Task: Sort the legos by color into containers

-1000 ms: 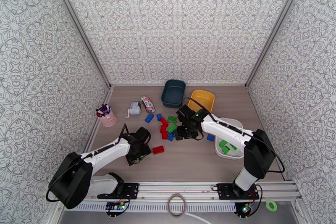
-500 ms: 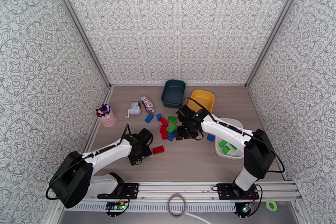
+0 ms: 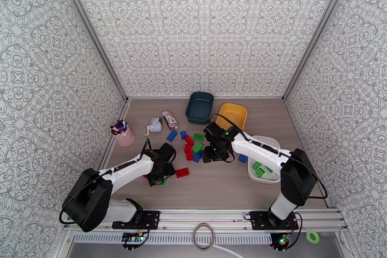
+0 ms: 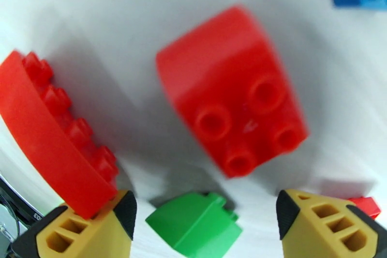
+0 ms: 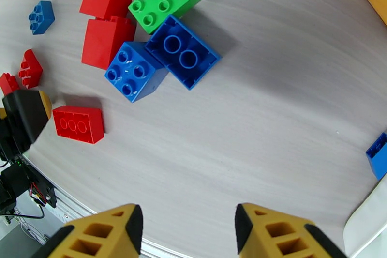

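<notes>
Loose legos lie mid-table: a red, green and blue cluster (image 3: 193,146), a lone blue brick (image 3: 171,136), another blue brick (image 3: 242,158) and a red brick (image 3: 182,172). My left gripper (image 3: 162,179) is open and low over the table; a small green brick (image 4: 193,225) lies between its fingertips, with an upturned red brick (image 4: 232,89) just beyond and a studded red brick (image 4: 53,133) by the left finger. My right gripper (image 5: 188,230) is open above bare table, near two blue bricks (image 5: 133,72). The teal bin (image 3: 200,107), yellow bin (image 3: 231,114) and white tray (image 3: 271,144) stand behind and right; green bricks (image 3: 259,169) lie in the tray.
A pink pen cup (image 3: 124,134), a small white gadget (image 3: 155,125) and a striped packet (image 3: 170,119) sit at the back left. Patterned walls close in three sides. The table in front of the cluster holds a red brick.
My left gripper has crept up and to the right, closer to the red brick. The right arm has not moved.
</notes>
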You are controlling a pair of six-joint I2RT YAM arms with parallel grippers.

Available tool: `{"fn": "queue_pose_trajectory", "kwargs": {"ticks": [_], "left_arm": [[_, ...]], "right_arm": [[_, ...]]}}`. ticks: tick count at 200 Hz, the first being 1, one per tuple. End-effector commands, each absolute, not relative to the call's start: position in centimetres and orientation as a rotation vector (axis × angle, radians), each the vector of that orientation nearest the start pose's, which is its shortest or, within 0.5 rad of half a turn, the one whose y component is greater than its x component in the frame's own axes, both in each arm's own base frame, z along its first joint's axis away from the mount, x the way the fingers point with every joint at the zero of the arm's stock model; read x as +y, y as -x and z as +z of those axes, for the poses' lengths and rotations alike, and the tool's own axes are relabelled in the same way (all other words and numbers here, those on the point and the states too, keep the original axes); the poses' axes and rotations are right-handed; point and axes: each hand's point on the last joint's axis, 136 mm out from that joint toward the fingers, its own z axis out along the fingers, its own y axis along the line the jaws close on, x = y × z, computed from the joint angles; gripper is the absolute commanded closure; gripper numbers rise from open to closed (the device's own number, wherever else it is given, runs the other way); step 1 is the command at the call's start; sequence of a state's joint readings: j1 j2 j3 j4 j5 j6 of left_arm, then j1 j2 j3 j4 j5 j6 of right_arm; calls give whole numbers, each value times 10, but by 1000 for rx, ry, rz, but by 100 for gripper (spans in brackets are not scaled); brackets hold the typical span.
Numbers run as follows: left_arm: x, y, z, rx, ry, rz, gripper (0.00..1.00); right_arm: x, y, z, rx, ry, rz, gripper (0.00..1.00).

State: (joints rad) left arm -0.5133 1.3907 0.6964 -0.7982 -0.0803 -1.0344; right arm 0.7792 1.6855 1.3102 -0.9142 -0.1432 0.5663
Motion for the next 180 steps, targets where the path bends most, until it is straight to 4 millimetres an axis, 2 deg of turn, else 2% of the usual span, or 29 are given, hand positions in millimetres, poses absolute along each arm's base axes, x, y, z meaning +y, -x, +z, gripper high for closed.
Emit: {"fn": "queue_pose_trajectory", "kwargs": {"ticks": [1,28,53,76,100,180], "left_arm": [[-99,-212,24,2927,668,-12,16],[-122,-219,25,2953,563,-131,16],[-140,-212,26,2989,492,-187,16],[-148,-202,26,3012,463,-174,16],[-149,-192,25,3024,453,-142,18],[-141,-172,13,3053,496,-70,34]], "right_arm": [[274,-244,112,2946,317,445,45],[273,-243,112,2945,307,442,45],[272,-243,113,2940,295,442,45],[272,-243,113,2939,288,446,45],[272,-243,114,2938,286,454,45],[268,-241,117,2928,272,449,46]]}}
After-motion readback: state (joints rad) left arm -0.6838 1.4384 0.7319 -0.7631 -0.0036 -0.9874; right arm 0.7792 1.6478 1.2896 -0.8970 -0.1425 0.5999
